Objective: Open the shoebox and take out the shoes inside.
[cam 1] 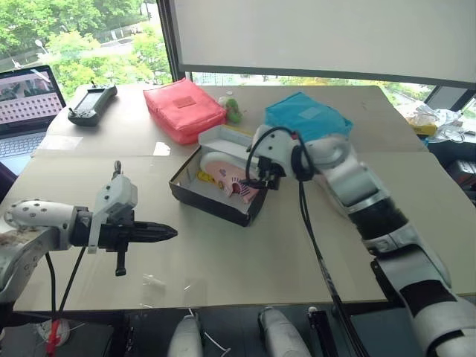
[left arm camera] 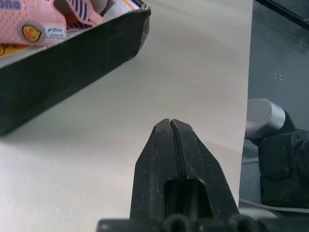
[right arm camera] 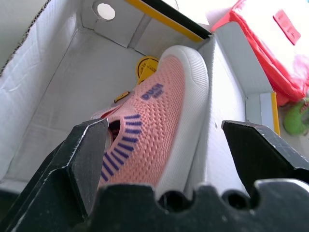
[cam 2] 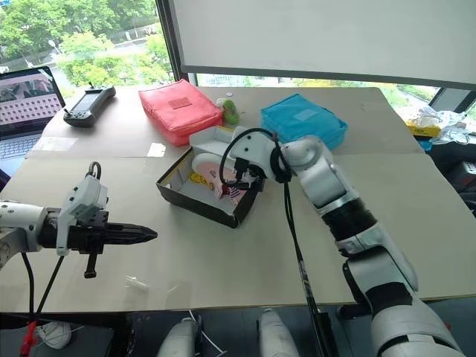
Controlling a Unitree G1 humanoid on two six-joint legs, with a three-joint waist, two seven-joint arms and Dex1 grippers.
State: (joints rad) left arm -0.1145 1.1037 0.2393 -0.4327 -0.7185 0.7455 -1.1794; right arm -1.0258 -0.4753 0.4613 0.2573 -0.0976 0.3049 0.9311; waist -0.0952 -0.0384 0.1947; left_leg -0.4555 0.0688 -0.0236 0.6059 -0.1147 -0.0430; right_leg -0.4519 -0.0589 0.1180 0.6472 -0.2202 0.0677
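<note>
Tabletop (cam 1: 223,245): open shoebox (cam 1: 212,201), shoe (right arm camera: 154,130) partly hidden by spread right gripper (cam 1: 256,181); left gripper (cam 1: 160,233) clenched, empty.

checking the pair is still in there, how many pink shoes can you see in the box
1: a pink knit shoe with a white sole lies in the open black-sided cardboard shoebox, under the open right gripper. A second may be hidden beneath the gripper.

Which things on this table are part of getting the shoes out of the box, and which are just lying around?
Job:
shoebox, open
pink shoe inside it
right gripper, open around the shoe
left gripper, shut, holding nothing

Lying about:
red pouch
blue pouch
laptop
handheld controller
small green object
</note>
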